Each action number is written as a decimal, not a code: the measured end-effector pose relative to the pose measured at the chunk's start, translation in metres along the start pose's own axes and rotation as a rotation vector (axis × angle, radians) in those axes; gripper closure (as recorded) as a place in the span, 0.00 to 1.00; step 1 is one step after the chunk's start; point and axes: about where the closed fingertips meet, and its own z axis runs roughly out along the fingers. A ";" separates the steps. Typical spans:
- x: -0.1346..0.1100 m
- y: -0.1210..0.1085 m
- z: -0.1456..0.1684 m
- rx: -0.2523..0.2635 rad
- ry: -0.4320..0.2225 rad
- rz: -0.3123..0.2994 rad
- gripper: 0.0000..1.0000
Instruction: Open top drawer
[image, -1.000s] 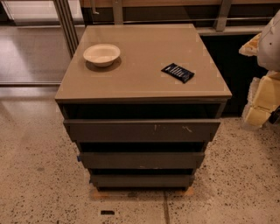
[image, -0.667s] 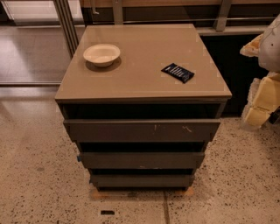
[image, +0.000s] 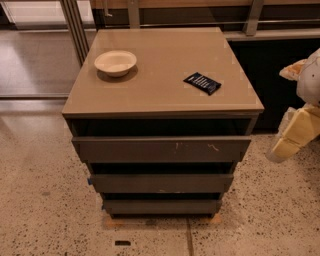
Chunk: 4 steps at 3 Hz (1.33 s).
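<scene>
Grey-brown top drawer is sitting unmoved; gripper is hanging well apart at right, fully open; pull not started.

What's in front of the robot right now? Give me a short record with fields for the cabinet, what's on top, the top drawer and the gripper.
cabinet: tan-topped cabinet with three dark drawer fronts stacked
on top: pale bowl at back left; dark packet right of centre, apart from the bowl
top drawer: top drawer, pale scratches right of centre, dark gap above its front, inside not visible
gripper: gripper at the right edge, beside the cabinet, not touching the drawer
floor: speckled floor
</scene>
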 end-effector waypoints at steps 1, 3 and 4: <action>0.011 0.011 0.052 0.007 -0.046 0.133 0.00; -0.002 -0.026 0.101 0.117 -0.157 0.325 0.17; -0.002 -0.026 0.101 0.117 -0.157 0.323 0.39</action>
